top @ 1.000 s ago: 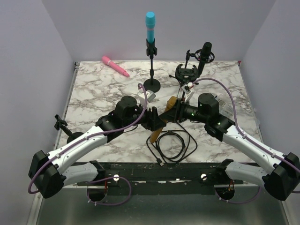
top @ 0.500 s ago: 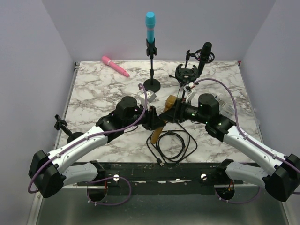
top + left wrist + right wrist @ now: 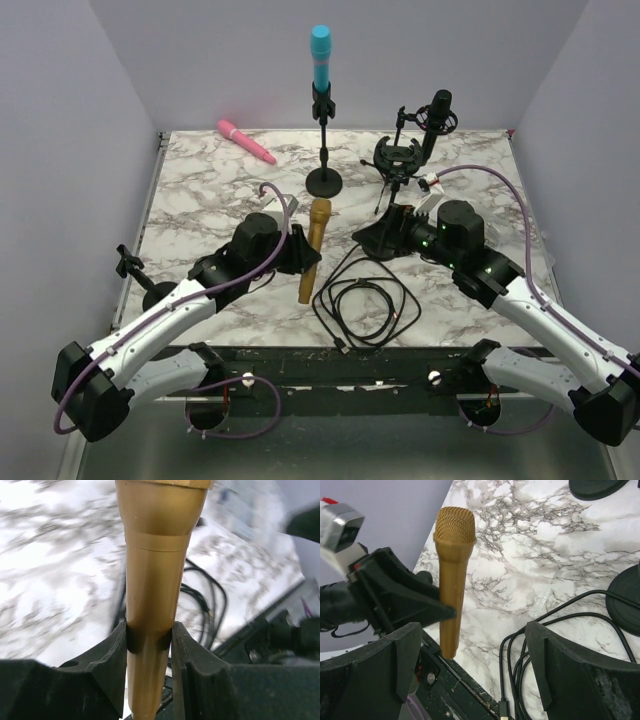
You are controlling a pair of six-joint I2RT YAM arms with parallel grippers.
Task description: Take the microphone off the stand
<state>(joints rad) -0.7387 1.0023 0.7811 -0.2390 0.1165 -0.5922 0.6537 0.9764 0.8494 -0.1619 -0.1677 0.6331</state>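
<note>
Viewing from the top camera, I see the left gripper (image 3: 298, 250) clenched on the gold microphone (image 3: 316, 222), grasping it by the handle below the tapered collar (the left wrist view shows both fingers (image 3: 107, 650) pressed against the shaft). The microphone sits near the middle of the surface (image 3: 200, 200), grille toward the far side and tail toward the near edge; it is in no stand. I cannot tell whether its tail touches the surface. The right gripper (image 3: 378, 238) is released, jaws spread wide with nothing between them, just beside the coiled black cable (image 3: 365, 300). At the far side, a blue microphone (image 3: 320, 48) stands upright in a round-based stand (image 3: 324, 165). A pink microphone (image 3: 245, 141) lies at the far left.
</note>
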